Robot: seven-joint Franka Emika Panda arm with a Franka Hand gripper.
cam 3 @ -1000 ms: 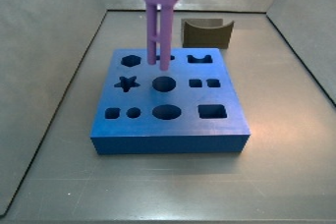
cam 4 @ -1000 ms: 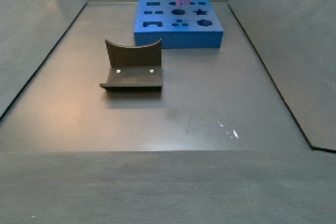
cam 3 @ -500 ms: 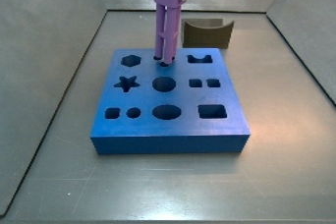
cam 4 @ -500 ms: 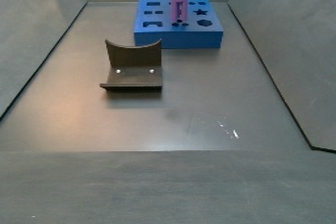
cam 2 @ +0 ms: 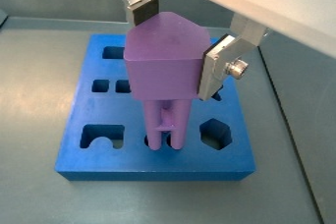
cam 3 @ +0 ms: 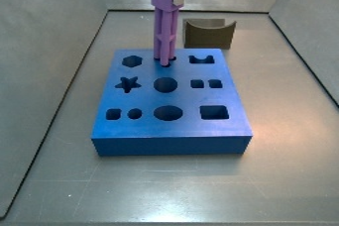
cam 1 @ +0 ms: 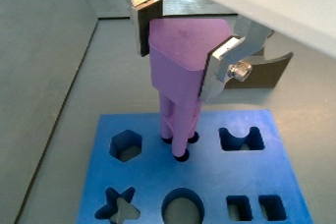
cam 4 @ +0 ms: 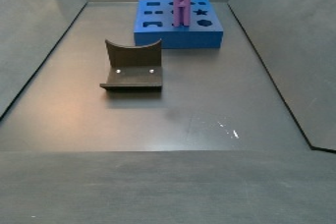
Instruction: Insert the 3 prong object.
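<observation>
3 prong object (cam 1: 178,66) clamped upright, pincer (cam 1: 184,33) above block (cam 1: 144,174)

The dark L-shaped fixture (cam 4: 132,66) stands on the grey floor (cam 4: 197,120), apart from the fingers (cam 1: 141,12)

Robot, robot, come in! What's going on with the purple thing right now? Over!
Gripper shut on purple 3 prong piece, above blue block. Prongs at their hole in block's top. Fixture stands apart, nothing blocking.

Both wrist views peer down close past the gripper (cam 1: 184,46) onto the blue block (cam 2: 92,164); side views face it (cam 3: 172,141) from opposite ends, one near, one far.
</observation>
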